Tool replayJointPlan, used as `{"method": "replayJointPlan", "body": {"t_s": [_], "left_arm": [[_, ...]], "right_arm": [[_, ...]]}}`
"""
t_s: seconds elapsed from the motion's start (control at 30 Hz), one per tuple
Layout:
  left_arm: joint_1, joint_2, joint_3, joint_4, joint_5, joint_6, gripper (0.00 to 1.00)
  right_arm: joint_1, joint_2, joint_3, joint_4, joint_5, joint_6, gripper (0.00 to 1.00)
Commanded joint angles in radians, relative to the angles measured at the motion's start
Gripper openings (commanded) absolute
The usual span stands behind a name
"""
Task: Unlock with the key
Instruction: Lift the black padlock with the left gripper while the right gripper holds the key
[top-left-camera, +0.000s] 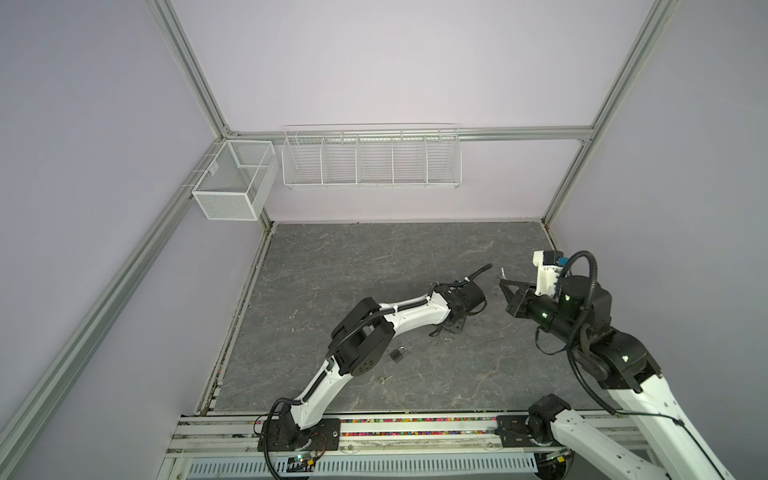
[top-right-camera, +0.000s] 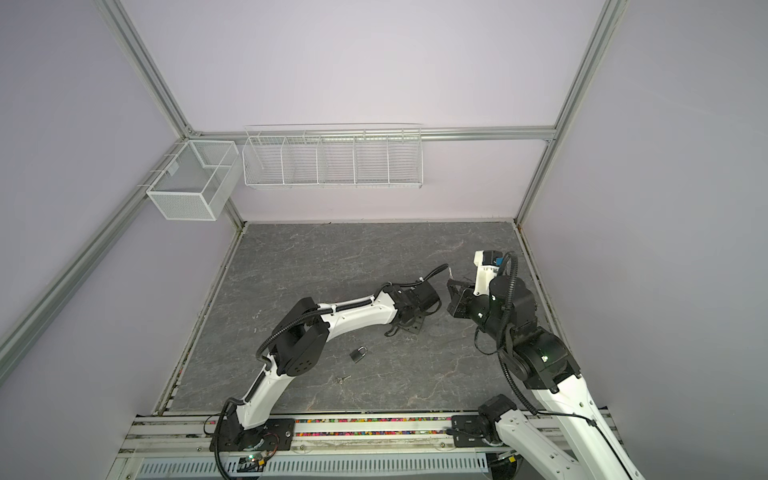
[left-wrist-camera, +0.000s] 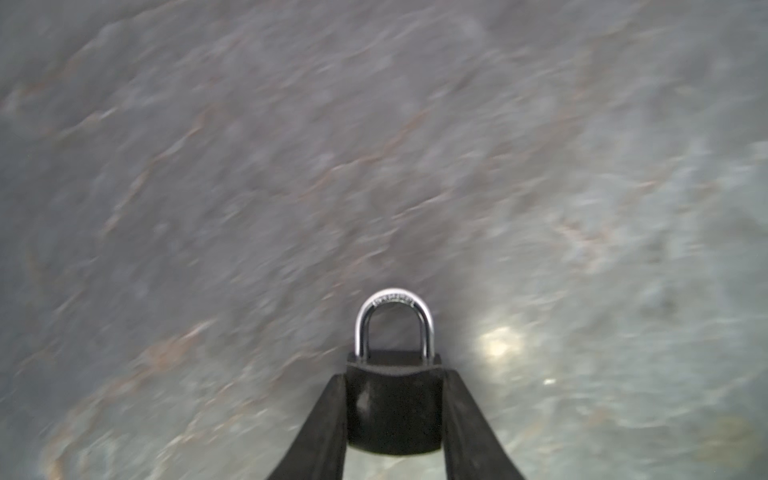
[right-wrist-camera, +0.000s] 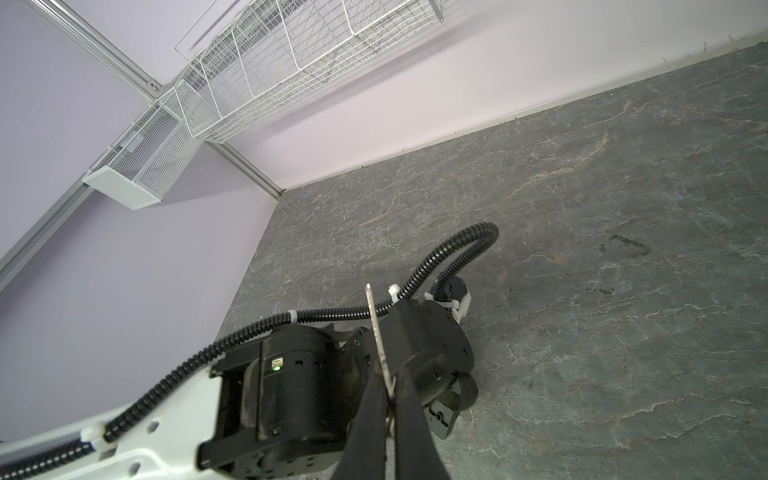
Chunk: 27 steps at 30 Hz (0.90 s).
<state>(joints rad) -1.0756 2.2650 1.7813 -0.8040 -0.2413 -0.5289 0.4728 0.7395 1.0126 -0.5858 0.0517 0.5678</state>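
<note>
The left gripper (left-wrist-camera: 394, 375) is clenching its jaws on the black body of the padlock (left-wrist-camera: 394, 411), with the silver shackle pointing away from the wrist. The desk (left-wrist-camera: 249, 166) beneath is showing only as a blur. In both top views, the right gripper (right-wrist-camera: 390, 384) is hovering just right of the left gripper and apart from it. It is pinching the key (right-wrist-camera: 375, 324), whose blade is sticking out past the jaws. A second padlock (top-left-camera: 398, 353) is lying on the desk, left of the left gripper.
</note>
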Motion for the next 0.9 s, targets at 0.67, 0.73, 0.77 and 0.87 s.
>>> {"method": "replayJointPlan", "body": {"t_s": [0.67, 0.73, 0.77, 0.87], "left_arm": [[0.037, 0.010, -0.110, -0.032, 0.045, -0.099, 0.44], [0.038, 0.011, -0.113, -0.033, 0.044, -0.094, 0.43], [0.037, 0.015, -0.108, -0.042, 0.038, -0.091, 0.42], [0.039, 0.018, -0.109, -0.047, 0.027, -0.077, 0.39]], "right_arm": [[-0.002, -0.010, -0.035, 0.029, -0.021, 0.008, 0.07], [-0.002, -0.011, -0.038, 0.027, -0.026, 0.008, 0.07], [-0.003, -0.009, -0.039, 0.026, -0.030, 0.008, 0.07], [-0.003, -0.004, -0.042, 0.023, -0.038, 0.011, 0.07]]}}
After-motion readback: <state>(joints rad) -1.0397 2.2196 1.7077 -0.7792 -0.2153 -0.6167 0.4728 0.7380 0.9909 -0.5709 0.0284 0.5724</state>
